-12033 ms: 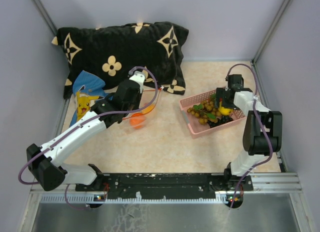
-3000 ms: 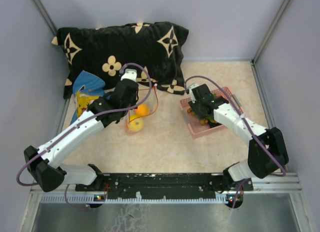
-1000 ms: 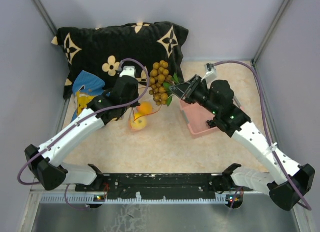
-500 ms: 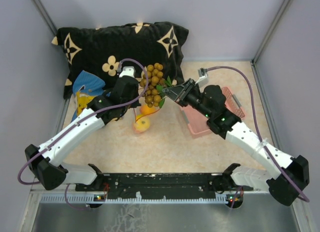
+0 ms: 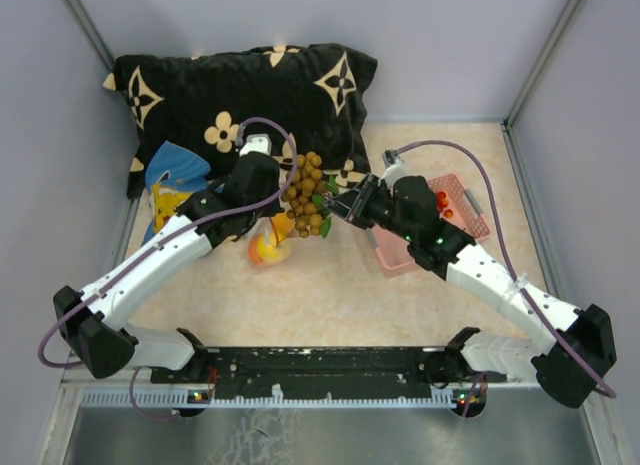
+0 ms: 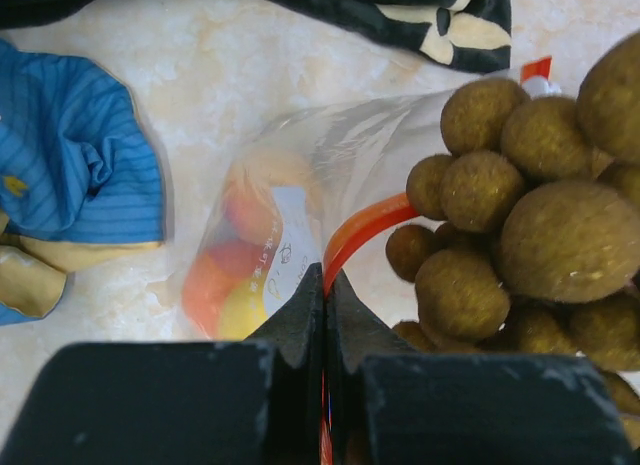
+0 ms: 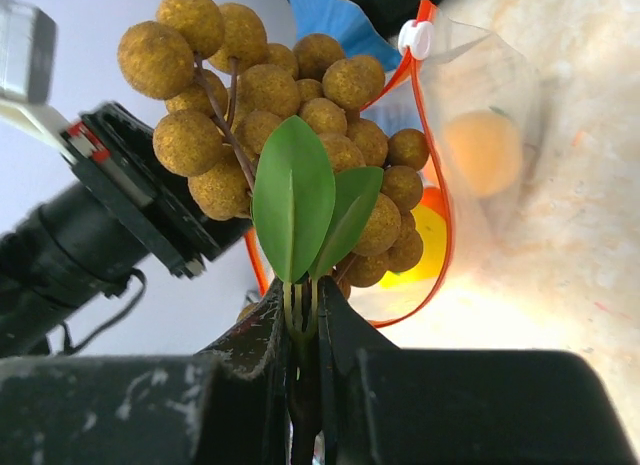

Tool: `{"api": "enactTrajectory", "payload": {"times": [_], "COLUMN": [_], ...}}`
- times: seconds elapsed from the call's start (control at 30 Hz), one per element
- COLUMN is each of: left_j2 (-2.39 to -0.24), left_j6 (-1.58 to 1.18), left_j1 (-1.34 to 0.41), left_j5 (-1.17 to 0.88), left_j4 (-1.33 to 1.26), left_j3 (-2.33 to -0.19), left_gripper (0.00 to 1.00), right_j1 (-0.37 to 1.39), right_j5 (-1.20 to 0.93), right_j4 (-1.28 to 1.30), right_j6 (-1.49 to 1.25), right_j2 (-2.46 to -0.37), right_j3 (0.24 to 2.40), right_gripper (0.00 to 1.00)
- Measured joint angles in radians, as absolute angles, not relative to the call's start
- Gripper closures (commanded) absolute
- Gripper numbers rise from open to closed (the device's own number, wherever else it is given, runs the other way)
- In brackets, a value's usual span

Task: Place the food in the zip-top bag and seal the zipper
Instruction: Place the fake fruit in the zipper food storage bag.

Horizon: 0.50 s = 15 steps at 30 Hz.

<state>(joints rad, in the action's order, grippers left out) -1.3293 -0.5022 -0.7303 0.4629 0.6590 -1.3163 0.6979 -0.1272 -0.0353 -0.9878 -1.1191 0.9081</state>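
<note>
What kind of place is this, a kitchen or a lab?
Probably a robot lab test cell: plain grey walls close in a table, the left arm and right arm are bolted to a metal rail, and the fruit cluster looks like a toy.

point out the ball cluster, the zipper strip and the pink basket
ball cluster [image 7: 268,90], right wrist view, a middle ball
zipper strip [image 6: 360,225], left wrist view, its curved middle
pink basket [image 5: 468,207], top external view, its right wall

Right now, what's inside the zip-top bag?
Through the clear zip-top bag: an orange citrus and a yellow lemon. The brown ball cluster in the right gripper covers the rest.
</note>
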Motion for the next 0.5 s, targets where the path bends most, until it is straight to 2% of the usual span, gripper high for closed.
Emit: {"api": "enactTrajectory", "payload": {"times": [0.5], "left_j2": [-1.353], "left_j6": [-0.541], "left_j1": [-0.696], "left_j5": [0.435], "left_j4": [0.659], "left_j3": [-1.314], "left_gripper": [1.0], "right_j1": [0.698], "right_j5": [-0.26], "right_j4": [0.025], "right_j6": [-0.793], "right_j2": [-1.092], "right_j3": [0.896], "right_gripper": [1.0]}}
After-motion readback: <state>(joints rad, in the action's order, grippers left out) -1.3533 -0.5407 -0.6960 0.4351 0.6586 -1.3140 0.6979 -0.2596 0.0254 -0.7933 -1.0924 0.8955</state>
